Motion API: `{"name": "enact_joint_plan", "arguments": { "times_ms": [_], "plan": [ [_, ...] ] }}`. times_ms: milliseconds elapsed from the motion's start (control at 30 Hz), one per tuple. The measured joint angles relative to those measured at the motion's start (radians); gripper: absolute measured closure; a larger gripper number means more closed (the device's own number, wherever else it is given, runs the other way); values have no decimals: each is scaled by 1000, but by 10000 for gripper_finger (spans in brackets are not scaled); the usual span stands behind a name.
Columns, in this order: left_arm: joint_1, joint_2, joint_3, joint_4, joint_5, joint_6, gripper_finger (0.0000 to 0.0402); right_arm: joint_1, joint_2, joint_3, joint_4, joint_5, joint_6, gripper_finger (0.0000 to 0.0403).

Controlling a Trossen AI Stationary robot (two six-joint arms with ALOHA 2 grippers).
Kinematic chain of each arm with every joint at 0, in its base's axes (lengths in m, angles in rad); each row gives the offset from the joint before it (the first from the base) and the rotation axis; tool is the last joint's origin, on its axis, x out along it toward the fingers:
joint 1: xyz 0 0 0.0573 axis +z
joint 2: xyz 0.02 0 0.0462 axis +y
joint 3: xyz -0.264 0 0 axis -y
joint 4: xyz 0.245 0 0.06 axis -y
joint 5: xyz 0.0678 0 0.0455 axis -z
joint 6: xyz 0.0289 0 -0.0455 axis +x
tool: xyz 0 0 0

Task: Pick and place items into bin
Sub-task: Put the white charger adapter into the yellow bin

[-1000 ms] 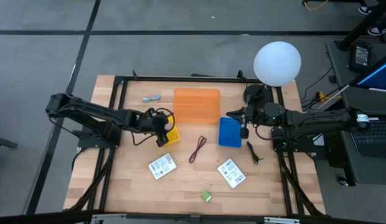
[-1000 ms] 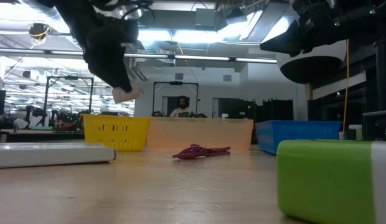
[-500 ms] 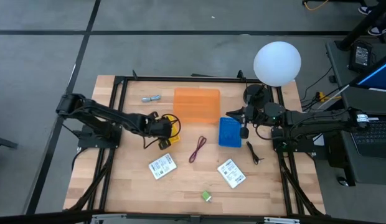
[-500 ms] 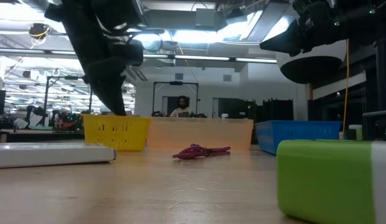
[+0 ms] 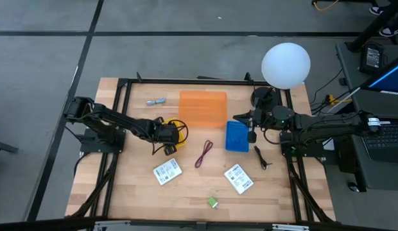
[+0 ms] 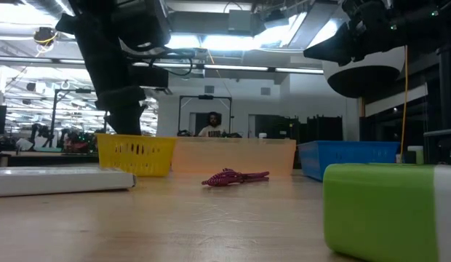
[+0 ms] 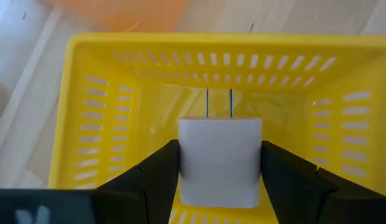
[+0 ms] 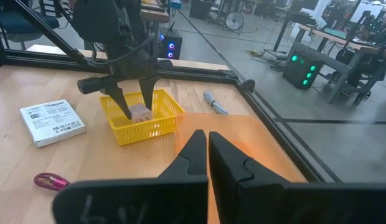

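My left gripper point(image 7: 221, 180) is down inside the yellow bin point(image 7: 93, 112), fingers point(image 7: 157, 177) flanking a white plug block point(image 7: 221, 160), prongs toward twelve o'clock; whether the block is gripped or already let go, I cannot tell. In the high view the bin point(image 5: 178, 126) sits at ten o'clock of the red cord point(image 5: 203, 154). Right gripper point(image 5: 251, 136), shut, waits by the blue bin point(image 5: 237, 136). Wood table point(image 5: 186, 192), open lab behind.

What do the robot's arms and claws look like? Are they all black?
Yes, mostly. Both arms are dark, jointed and skinny, with thin black cables looping along them. Each ends in a two-fingered claw: the left claw has flat, matte black fingers, and the right claw has dark pointed ones.
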Motion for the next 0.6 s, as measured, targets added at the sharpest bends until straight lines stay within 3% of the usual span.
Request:
{"name": "enact_joint_plan", "arguments": {
  "times_ms": [600],
  "plan": [
    [2,-2,0,-1,12,-60,194,0,0,0,0,0,-2,402]
  ]
}}
